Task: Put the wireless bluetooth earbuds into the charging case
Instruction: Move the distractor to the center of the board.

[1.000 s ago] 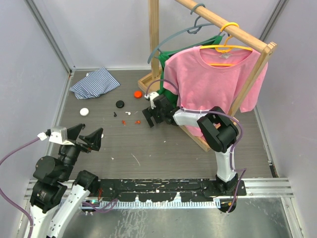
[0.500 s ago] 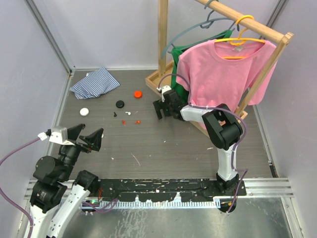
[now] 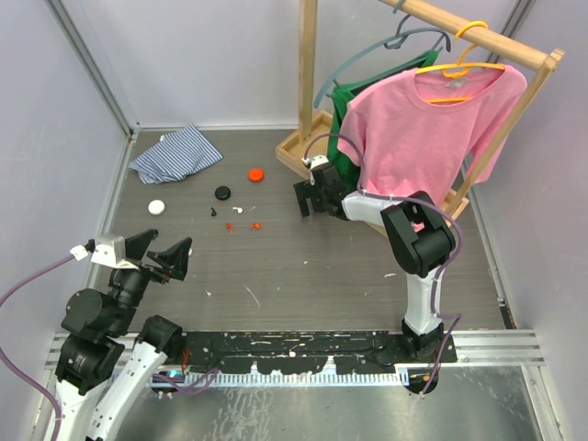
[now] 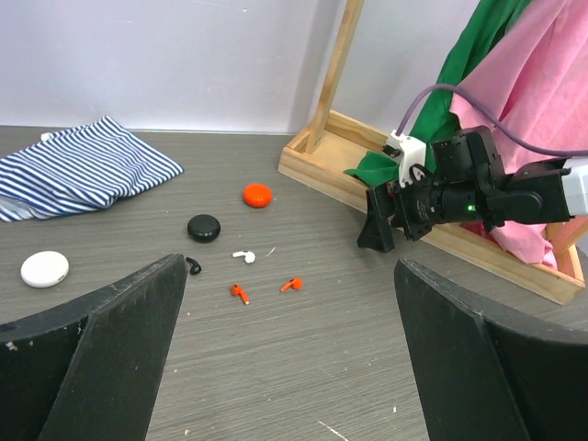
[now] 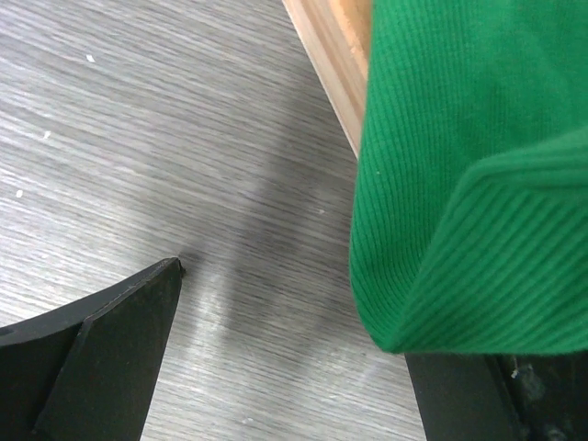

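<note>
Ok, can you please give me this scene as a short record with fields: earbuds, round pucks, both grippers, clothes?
white earbud: loose on the table
black earbud: loose, left of the white one
orange earbuds: two, loose, nearest the arms
pucks: orange puck, black puck, white puck, all apart from the earbuds
left gripper: open, empty
right gripper: open, empty, beside the rack base
green garment: hangs over one right finger
striped cloth: far left
</note>
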